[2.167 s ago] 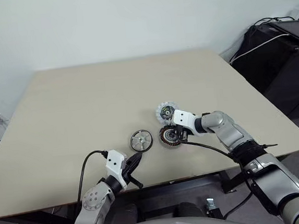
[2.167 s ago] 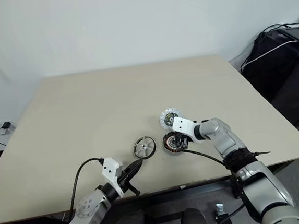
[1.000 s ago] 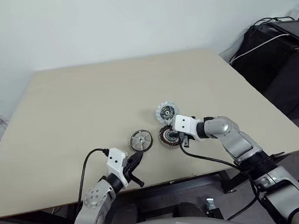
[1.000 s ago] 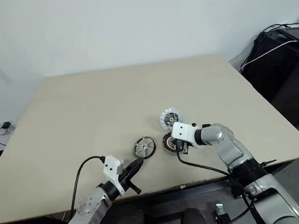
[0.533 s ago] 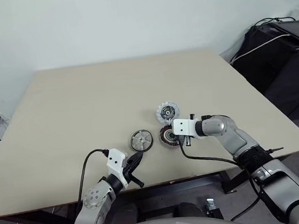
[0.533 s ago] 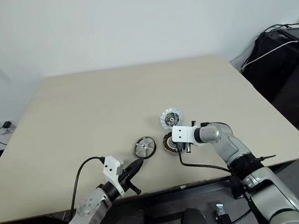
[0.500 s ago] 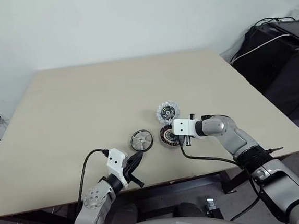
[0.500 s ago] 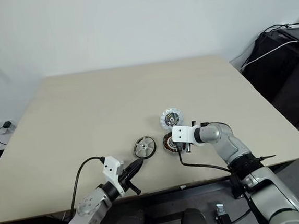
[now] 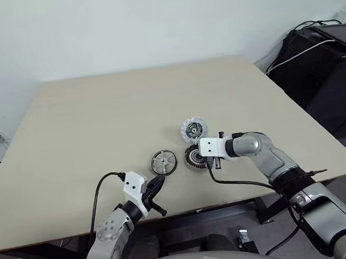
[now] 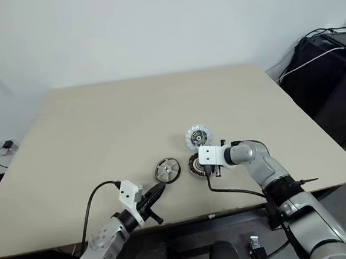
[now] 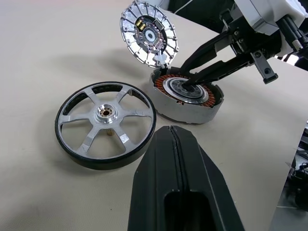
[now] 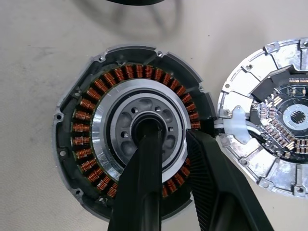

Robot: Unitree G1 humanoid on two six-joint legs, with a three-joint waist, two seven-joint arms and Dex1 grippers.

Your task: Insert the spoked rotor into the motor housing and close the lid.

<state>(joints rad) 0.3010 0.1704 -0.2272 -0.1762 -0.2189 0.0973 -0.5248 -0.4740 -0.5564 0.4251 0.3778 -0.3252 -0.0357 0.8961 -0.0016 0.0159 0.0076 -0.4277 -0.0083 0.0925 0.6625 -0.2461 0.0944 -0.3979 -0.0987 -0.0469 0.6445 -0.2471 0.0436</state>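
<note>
Left gripper [image 9: 156, 188] shut, empty — the spoked rotor [image 9: 163, 162] lies flat just ahead, nearer it. Rightward, the right gripper is at the motor housing [image 9: 195, 156], narrowly parted, one finger in its hub; lid [image 9: 192, 129] behind.

Lid [image 12: 272, 139] cut off at frame edge; motor housing [image 12: 130, 137] centre and lower windings hidden behind right gripper [image 12: 171, 144] fingers.

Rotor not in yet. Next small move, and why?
Probably close the right tool at the motor housing's hub, keeping the left still: the spoked rotor lies flat beside the motor housing, untouched, with the shut left tool aimed at it, while the right tool sits on the housing's centre.
</note>
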